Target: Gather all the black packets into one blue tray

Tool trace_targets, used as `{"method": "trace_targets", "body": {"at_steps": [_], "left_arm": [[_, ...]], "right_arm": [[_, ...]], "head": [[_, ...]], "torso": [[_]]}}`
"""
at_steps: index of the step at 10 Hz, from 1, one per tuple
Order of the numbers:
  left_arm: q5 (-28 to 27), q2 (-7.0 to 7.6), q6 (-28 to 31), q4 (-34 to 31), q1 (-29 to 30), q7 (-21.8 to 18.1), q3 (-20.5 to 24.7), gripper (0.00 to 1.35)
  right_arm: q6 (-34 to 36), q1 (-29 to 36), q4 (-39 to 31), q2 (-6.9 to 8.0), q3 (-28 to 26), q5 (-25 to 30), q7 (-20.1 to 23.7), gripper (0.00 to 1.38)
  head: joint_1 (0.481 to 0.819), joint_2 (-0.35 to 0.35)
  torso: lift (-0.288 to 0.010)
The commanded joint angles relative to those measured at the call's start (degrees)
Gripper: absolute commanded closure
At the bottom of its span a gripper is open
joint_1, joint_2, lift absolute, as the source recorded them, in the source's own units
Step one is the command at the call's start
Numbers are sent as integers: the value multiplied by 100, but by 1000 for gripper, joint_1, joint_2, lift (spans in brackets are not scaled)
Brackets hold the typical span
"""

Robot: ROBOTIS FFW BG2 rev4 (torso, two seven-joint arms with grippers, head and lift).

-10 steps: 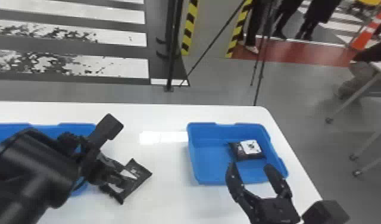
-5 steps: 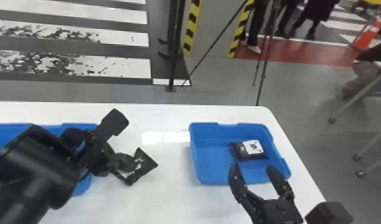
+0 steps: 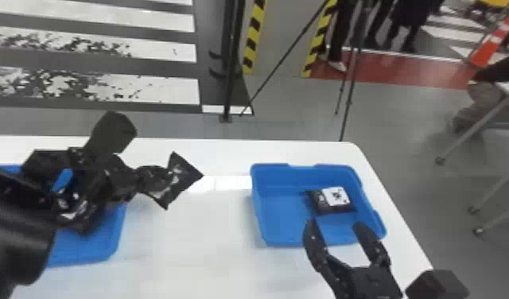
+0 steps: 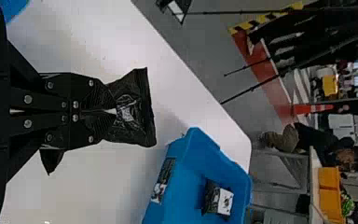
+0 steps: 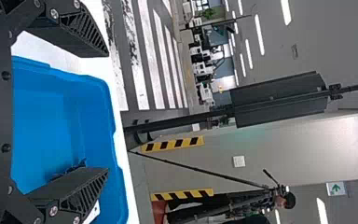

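In the head view, grips a black packet [image 3: 181,173] above the bench [image 3: 210,246], left of the right blue tray [image 3: 283,216], with the left gripper [image 3: 156,181], jaws clamped across its middle. Looks glossy and creased, with pale glints and a squared, flared free end. Has another blue tray [image 3: 86,248] farther left of the right blue tray, partly behind the left arm. Has a labelled packet [image 3: 332,200], black with a white patch, inside the right blue tray. Holds the right gripper [image 3: 339,228] at that tray's near side, jaws apart.

In the left wrist view, pinches the black packet tightly, puckered at the grip, wrinkled and wider beyond.

In the right wrist view, spreads the right jaws wide, partly hiding the labelled packet inside the right blue tray.
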Motion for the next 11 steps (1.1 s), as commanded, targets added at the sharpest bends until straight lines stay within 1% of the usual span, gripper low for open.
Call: {"method": "trace_targets", "body": {"at_steps": [1, 2, 4, 5, 6, 7, 8, 9, 10, 11], "left_arm": [[-91, 47, 1, -956, 657, 0, 842, 1220], [-91, 56, 43, -1280, 1008, 0, 1356, 1220], [-80, 100, 57, -1786, 1627, 0, 2179, 1220], [-68, 91, -13, -1842, 1838, 0, 2533, 1220], [-23, 82, -83, -1842, 1992, 18, 2842, 1165], [57, 82, -69, -1842, 2161, 70, 3093, 837], [183, 91, -477, -1842, 2330, 158, 3276, 233], [377, 91, -786, -1842, 2485, 343, 3390, 4], [789, 73, -1293, -1842, 2696, 598, 3447, 142], [1486, 21, -2094, -1842, 3019, 870, 3481, 237]], "right_arm": [[-1, 0, -4, 0, 10, 2, 0, 150], [-1, 14, -4, 0, 10, 2, 0, 150], [13, -14, 24, 9, 45, 2, 0, 150], [13, -42, 38, 0, 56, 2, 0, 150], [13, -70, 66, 0, 45, 2, 0, 150], [13, -98, 80, 0, 56, 14, 0, 150], [27, -113, 94, 9, 68, 14, 9, 150], [83, -127, 80, 0, 68, 14, 9, 150], [167, -169, 80, 0, 56, 14, 18, 148], [435, -211, 10, -9, 33, 59, 71, 150]], "head": [[695, -213], [695, -195], [695, -91], [695, -42], [695, 5], [695, 52], [695, 70], [695, 105], [695, 125], [695, 131]], "torso": [[-110], [-110], [-110], [-110], [-110], [-110], [-110], [-110], [-110], [-110]]}}
